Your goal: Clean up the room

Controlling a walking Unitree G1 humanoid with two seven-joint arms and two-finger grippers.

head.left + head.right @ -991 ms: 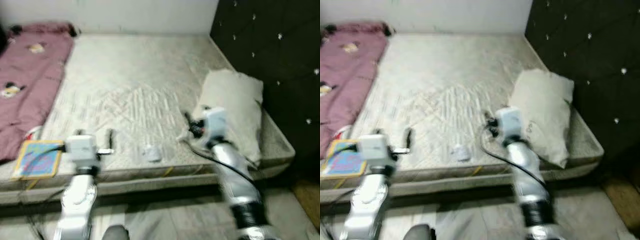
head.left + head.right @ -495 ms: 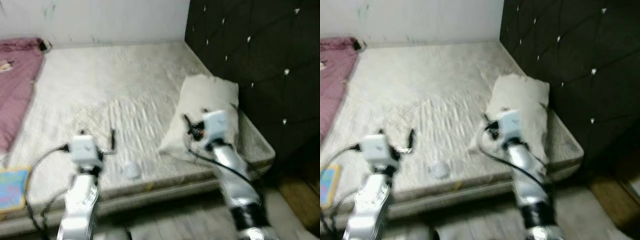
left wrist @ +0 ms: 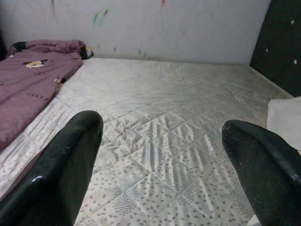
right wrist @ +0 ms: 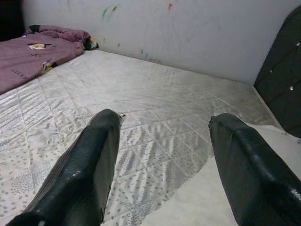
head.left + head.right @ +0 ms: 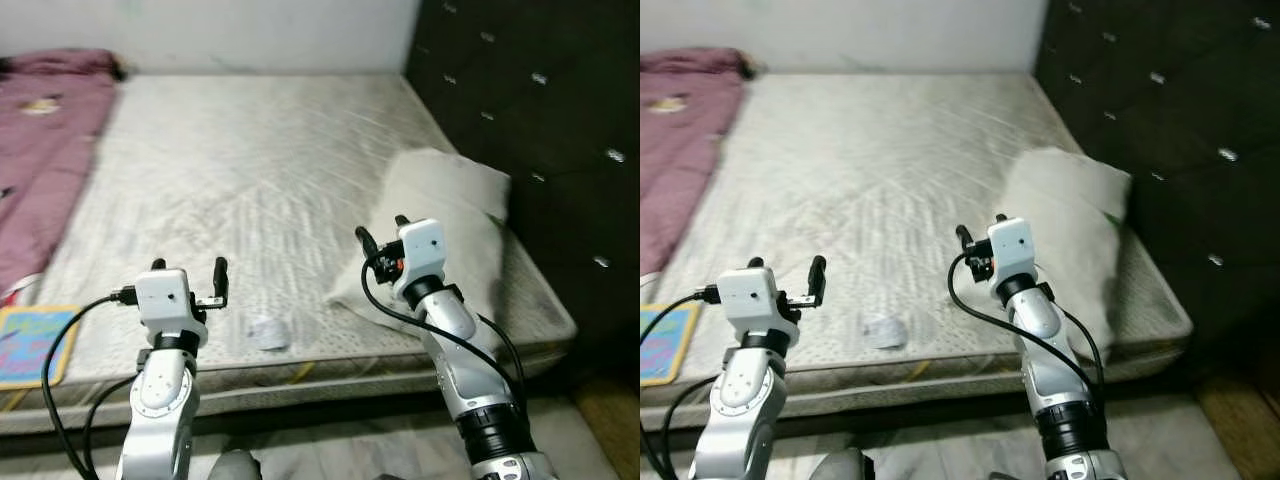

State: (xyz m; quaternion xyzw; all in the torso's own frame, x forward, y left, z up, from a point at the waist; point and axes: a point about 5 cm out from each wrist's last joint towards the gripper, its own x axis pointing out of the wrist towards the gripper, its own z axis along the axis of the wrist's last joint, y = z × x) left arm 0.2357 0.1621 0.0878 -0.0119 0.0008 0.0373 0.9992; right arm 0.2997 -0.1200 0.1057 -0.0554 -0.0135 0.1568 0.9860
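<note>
Both arms are up in front of the bed, and the left end effector (image 5: 188, 268) sits above the near edge of the bare quilted mattress (image 5: 250, 170), fingers spread wide apart with nothing between them. Over on the other side, the right end effector (image 5: 379, 231) is released too, its two black fingers parted and empty, hanging just at the near edge of the cream pillow (image 5: 450, 225). That pillow lies along the right side of the mattress, up against the dark tufted headboard (image 5: 540, 120), one corner reaching toward the mattress middle. Down near the front edge, between the two arms, a small crumpled white scrap (image 5: 267, 333) rests on the mattress, closer to the left arm. A purple blanket (image 5: 40, 160) is heaped along the far left side of the bed, running back to the white wall (image 3: 155, 23), which carries a few small coloured marks. At the near left corner a flat blue and yellow-edged item (image 5: 30, 345) lies by the blanket, a book or card by the look of it, though what it is exactly cannot be told.
</note>
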